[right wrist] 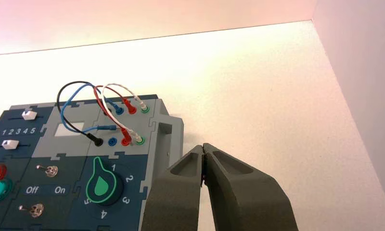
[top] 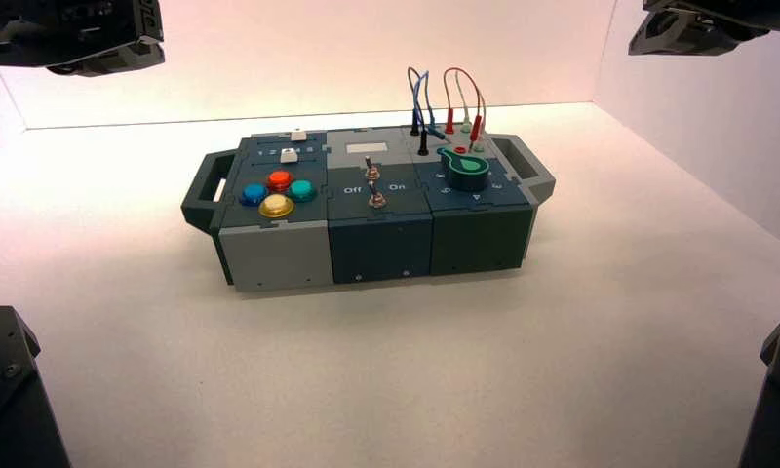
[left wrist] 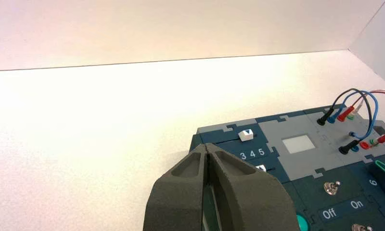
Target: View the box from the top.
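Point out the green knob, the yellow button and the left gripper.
Green knob (right wrist: 101, 185), right wrist view, on its cap.
Yellow button (top: 276, 206), high view, on its dome.
Left gripper (left wrist: 207, 148), left wrist view, at its shut fingertips.

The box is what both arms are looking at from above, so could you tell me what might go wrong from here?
1. The looped wires stand up above the box; if the right gripper dropped lower near them, it might snag one.
2. The left gripper, shut, hangs over the sliders' end; a descent could nudge a white slider.
3. Both wrist views cut off part of the panel, so neither gives a full top view.
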Controlling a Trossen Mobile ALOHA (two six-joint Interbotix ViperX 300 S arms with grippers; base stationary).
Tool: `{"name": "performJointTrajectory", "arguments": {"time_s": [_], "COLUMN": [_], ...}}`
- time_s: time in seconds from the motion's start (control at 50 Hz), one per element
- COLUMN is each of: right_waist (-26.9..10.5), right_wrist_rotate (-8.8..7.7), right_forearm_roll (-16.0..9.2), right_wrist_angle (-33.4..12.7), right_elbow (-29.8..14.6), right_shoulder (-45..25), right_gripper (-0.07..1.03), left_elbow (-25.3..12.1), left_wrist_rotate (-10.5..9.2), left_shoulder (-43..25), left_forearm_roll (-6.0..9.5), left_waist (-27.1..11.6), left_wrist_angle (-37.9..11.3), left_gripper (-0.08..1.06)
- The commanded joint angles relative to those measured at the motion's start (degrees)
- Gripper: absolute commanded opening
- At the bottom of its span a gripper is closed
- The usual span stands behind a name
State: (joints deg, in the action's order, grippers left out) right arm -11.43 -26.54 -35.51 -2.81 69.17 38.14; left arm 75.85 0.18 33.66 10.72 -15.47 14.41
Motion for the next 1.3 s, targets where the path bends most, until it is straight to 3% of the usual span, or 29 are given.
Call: {"name": "performJointTrajectory", "arguments": {"time_s": [0.02,0.4,0.66,0.82,0.98,1.08,1.3], "right_waist": [0.09,0.0,-0.18,-0.18,-0.18,0.0,0.0], "right_wrist_rotate": [0.0,0.09,0.09,0.0,0.0,-0.18,-0.26], "right_forearm_roll": [-0.18,-0.18,-0.09,0.0,0.09,0.18,0.88], "right_wrist_angle": [0.18,-1.41,-6.15,-8.79,-12.04,-15.29,-23.2], "right_elbow": [-1.32,-1.93,-5.1,-8.17,-11.51,-13.97,-21.62], "right_shoulder": [0.18,0.18,1.05,1.05,0.44,-1.23,-9.49], "right_gripper": [-0.02,-0.02,-0.02,-0.02,-0.02,-0.02,-0.02], "left_elbow": [-1.49,-2.11,-6.94,-11.6,-15.56,-17.49,-23.38], "left_wrist_rotate": [0.09,0.09,0.26,1.49,3.16,3.69,3.96], "left_shoulder": [0.0,0.0,-0.7,-0.26,0.44,0.88,0.88], "left_forearm_roll": [-0.09,-0.09,-0.44,-0.88,-1.14,-1.14,-1.32], "left_waist": [0.35,0.44,0.35,0.35,0.35,0.44,2.11], "left_wrist_angle": [0.35,-1.32,-11.34,-19.16,-23.91,-26.37,-37.97], "left_gripper": [-0.03,-0.03,-0.03,-0.03,-0.03,-0.03,-0.03]}}
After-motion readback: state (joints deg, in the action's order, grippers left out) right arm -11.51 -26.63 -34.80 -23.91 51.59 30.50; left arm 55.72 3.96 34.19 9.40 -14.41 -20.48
